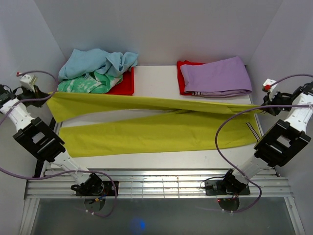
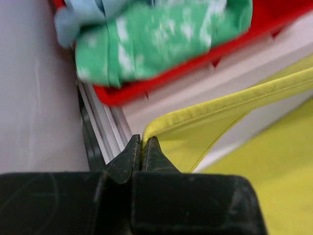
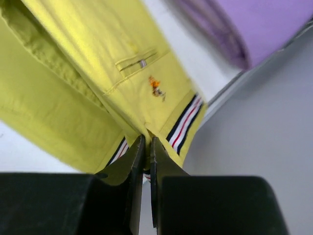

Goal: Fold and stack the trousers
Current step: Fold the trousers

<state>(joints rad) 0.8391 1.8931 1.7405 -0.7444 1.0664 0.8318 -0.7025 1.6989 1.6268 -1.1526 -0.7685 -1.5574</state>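
The yellow trousers (image 1: 156, 125) stretch across the table from left to right. One leg lies flat near the front; the other is lifted and pulled taut between both arms. My left gripper (image 1: 48, 95) is shut on the leg's hem corner (image 2: 146, 131) at the table's left edge. At the right edge, my right gripper (image 1: 261, 108) is shut on the striped waistband (image 3: 183, 122), with the bunched cloth (image 3: 146, 133) pinched between the fingers. A back pocket and small orange logo (image 3: 155, 87) face the right wrist camera.
A red tray (image 1: 128, 84) at the back left holds light blue (image 1: 95, 61) and green-patterned (image 1: 88, 84) garments. A folded lilac garment (image 1: 215, 76) lies on another red tray (image 1: 182, 66) at the back right. White walls close in on both sides.
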